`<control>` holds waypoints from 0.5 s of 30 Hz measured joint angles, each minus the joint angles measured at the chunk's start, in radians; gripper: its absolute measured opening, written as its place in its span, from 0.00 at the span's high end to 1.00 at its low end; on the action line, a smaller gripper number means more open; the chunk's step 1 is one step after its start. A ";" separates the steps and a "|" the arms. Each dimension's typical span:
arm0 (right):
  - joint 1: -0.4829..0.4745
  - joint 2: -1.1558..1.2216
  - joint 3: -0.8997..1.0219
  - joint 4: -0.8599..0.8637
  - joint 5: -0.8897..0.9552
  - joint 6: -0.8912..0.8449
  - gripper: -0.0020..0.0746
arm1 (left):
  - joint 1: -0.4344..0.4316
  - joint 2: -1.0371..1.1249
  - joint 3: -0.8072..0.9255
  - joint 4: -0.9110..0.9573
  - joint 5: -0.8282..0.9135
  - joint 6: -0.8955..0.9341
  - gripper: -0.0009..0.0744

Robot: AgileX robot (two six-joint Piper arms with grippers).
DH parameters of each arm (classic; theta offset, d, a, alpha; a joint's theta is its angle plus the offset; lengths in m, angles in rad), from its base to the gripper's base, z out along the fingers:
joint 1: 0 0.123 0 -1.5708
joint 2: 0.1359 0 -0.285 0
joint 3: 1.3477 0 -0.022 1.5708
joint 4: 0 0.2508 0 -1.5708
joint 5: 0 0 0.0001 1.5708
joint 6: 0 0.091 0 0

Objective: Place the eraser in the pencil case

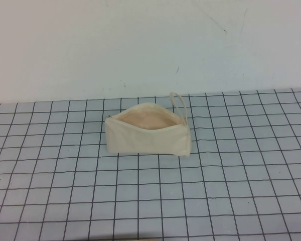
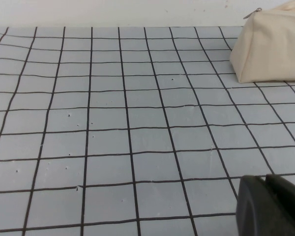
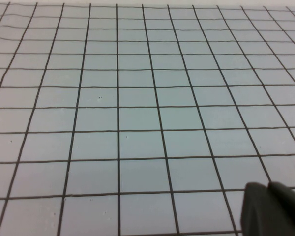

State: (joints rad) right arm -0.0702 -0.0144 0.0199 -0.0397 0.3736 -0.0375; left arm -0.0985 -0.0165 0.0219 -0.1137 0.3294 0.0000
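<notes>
Nearest, each wrist view catches only a dark, smooth corner of its own tool: the left gripper (image 2: 273, 205) and the right gripper (image 3: 274, 209), both low over the mat; both are pressed together. Beneath lies a pale blue mat (image 1: 65, 191) ruled in black squares. Farther back sits the pencil case (image 1: 146, 136), cream fabric, wedge-shaped, unzipped, peach lining showing, 1 loop strap (image 1: 178, 104) rising at its right end. Behind is a white wall (image 1: 140, 40). The eraser is not visible.

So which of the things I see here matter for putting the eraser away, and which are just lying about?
For the job:
- cream-white fabric zip pouch, unzipped, mouth up
- left gripper, away from the pouch
- right gripper, above bare mat
- eraser: not visible

Just there:
- grey grid-lined mat
</notes>
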 joint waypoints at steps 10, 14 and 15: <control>0.000 0.000 0.000 0.000 0.000 0.000 0.98 | 0.000 0.000 0.000 0.038 0.004 0.000 0.99; 0.000 0.000 0.000 0.000 0.000 0.000 0.98 | 0.000 0.000 0.000 0.038 0.004 0.000 0.99; 0.000 0.000 0.000 0.000 0.000 0.000 0.98 | 0.000 0.000 0.000 0.038 0.004 0.000 0.99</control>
State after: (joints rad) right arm -0.0702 -0.0144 0.0199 -0.0397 0.3736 -0.0375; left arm -0.0985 -0.0165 0.0219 -0.0758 0.3333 0.0000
